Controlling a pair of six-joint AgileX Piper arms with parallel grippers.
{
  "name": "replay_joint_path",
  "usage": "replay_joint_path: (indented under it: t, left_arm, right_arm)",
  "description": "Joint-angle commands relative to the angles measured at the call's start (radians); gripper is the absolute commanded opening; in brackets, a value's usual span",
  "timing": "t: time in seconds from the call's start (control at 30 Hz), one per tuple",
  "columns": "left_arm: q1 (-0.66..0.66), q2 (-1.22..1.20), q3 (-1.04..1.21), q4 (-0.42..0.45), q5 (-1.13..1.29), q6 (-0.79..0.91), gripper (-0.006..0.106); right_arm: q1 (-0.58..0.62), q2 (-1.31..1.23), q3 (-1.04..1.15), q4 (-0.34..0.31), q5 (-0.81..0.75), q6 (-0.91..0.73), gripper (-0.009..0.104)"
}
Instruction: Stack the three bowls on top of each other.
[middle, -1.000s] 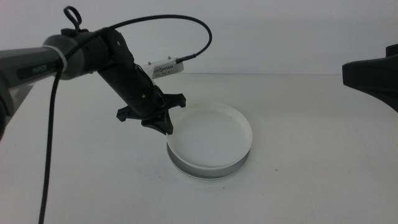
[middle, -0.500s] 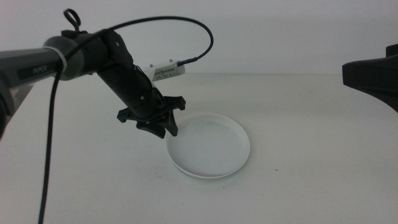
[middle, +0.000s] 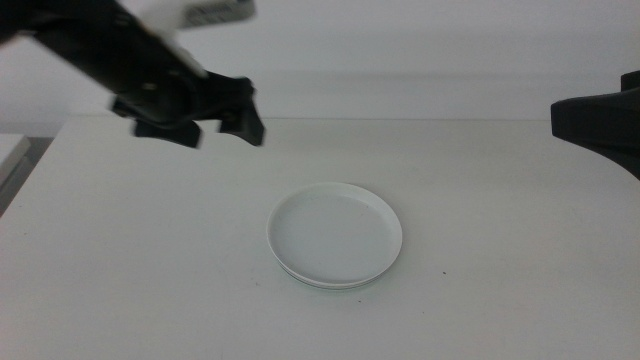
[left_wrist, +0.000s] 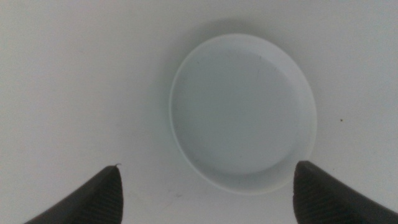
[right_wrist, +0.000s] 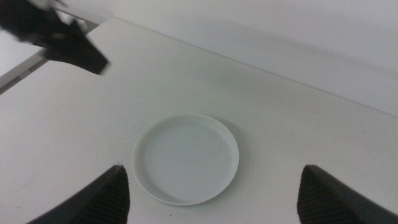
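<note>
The white bowl (middle: 335, 232) lies flat on top of a stack in the middle of the table. Only a thin pale rim (middle: 330, 285) of a bowl beneath it shows; the grey and mint green bowls are otherwise hidden under it. The stack also shows in the left wrist view (left_wrist: 244, 112) and the right wrist view (right_wrist: 185, 158). My left gripper (middle: 222, 128) is open and empty, blurred, high above the table to the back left of the stack. My right gripper (right_wrist: 212, 169) is open and empty, held high at the right side, away from the stack.
The white table (middle: 500, 260) surrounds the stack. Its back edge (middle: 420, 120) meets a pale wall. The right arm's dark body (middle: 600, 120) hangs at the picture's right edge.
My left gripper let go of the white bowl's rim. The bowl settled flat on the stack. The gripper then rose and pulled back to the left. The right arm has not moved.
</note>
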Motion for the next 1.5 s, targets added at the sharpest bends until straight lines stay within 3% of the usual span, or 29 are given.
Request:
replay_joint_path:
  t: [0.0, 0.17, 0.4, 1.23, 1.47]
  left_arm:
    - [-0.004, -0.135, 0.078, 0.037, -0.043, -0.013, 0.094]
    - [-0.004, -0.375, 0.228, 0.125, -0.117, -0.073, 0.094]
    - [-0.002, -0.588, 0.292, 0.324, -0.187, -0.167, 0.094]
    - [-0.002, -0.654, 0.299, 0.382, -0.342, -0.188, 0.094]
    - [-0.002, -0.789, 0.48, 0.351, -0.388, -0.188, 0.094]
  right_arm:
    - [-0.006, -0.004, 0.006, 0.0, -0.008, -0.012, 0.092]
    - [-0.006, -0.004, 0.006, 0.0, -0.008, -0.012, 0.092]
    - [-0.006, -0.004, 0.006, 0.0, -0.008, -0.012, 0.092]
    - [-0.006, -0.004, 0.006, 0.0, -0.008, -0.012, 0.092]
    - [-0.006, -0.004, 0.022, 0.002, -0.026, -0.012, 0.092]
